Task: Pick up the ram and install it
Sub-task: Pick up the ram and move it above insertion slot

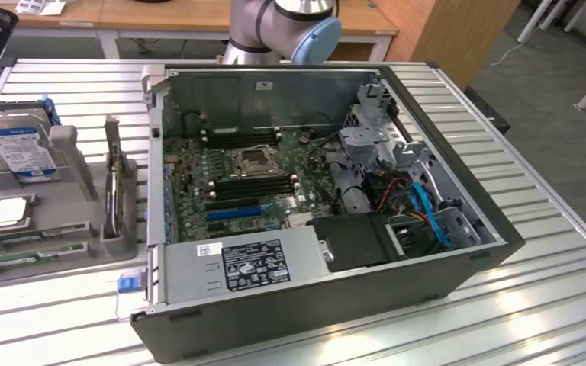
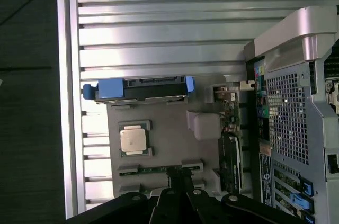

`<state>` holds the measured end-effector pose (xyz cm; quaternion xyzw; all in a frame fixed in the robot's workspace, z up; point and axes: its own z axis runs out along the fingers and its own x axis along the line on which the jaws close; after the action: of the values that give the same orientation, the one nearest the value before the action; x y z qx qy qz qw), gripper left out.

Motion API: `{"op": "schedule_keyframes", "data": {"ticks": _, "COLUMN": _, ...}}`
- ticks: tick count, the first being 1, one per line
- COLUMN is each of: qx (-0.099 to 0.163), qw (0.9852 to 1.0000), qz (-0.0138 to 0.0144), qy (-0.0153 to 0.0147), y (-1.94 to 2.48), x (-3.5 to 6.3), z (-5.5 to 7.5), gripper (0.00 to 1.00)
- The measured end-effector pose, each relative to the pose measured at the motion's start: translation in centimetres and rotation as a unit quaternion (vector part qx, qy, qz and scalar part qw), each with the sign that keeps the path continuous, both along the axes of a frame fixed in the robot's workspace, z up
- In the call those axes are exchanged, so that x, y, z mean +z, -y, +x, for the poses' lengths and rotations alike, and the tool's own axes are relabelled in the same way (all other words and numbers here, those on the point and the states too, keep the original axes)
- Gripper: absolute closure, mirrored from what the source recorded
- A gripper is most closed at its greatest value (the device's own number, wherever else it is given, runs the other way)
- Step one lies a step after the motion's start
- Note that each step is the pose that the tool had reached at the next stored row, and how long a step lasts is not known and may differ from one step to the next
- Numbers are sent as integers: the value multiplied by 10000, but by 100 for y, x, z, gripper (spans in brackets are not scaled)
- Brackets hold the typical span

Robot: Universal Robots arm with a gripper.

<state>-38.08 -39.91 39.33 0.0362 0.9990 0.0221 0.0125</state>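
The ram [image 1: 30, 238] is a thin green stick lying flat in a slot of the grey holder [image 1: 64, 206], at the exterior view's left of the open computer case [image 1: 323, 191]. A second green stick [image 1: 16, 260] lies just in front of it. In the wrist view the ram [image 2: 153, 170] rests in the holder [image 2: 169, 139], beside the silvery processor [image 2: 133, 140]. My gripper [image 2: 177, 175] hangs well above the holder. Its dark fingers are shut together with nothing between them, and their tips line up near the ram's right end in the wrist view. Black memory slots [image 1: 257, 185] flank the motherboard's socket [image 1: 252, 161].
A blue-railed hard drive [image 1: 16, 149] and an upright dark expansion card [image 1: 118, 191] stand on the holder. Inside the case are a power supply [image 1: 247, 267], a drive cage [image 1: 369, 141] and blue cables [image 1: 426, 213]. The slatted metal table [image 1: 537, 229] extends toward the exterior view's right.
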Motion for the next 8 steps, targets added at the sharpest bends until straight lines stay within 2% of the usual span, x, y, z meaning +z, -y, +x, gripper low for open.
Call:
{"op": "schedule_keyframes", "data": {"ticks": 2, "qx": 0, "qw": 10000, "qz": 0, "qy": 0, "y": 0, "x": 0, "z": 0, "gripper": 77}}
{"op": "schedule_keyframes", "data": {"ticks": 4, "qx": 0, "qw": 10000, "qz": 0, "qy": 0, "y": 0, "x": 0, "z": 0, "gripper": 77}}
{"op": "schedule_keyframes", "data": {"ticks": 5, "qx": 0, "qw": 10000, "qz": 0, "qy": 0, "y": 0, "x": 0, "z": 0, "gripper": 71}}
{"op": "schedule_keyframes", "data": {"ticks": 6, "qx": 0, "qw": 10000, "qz": 0, "qy": 0, "y": 6, "x": 0, "z": -1, "gripper": 71}}
{"op": "schedule_keyframes", "data": {"ticks": 8, "qx": 1, "qw": 10000, "qz": 1, "qy": 0, "y": 44, "x": 0, "z": -1, "gripper": 71}}
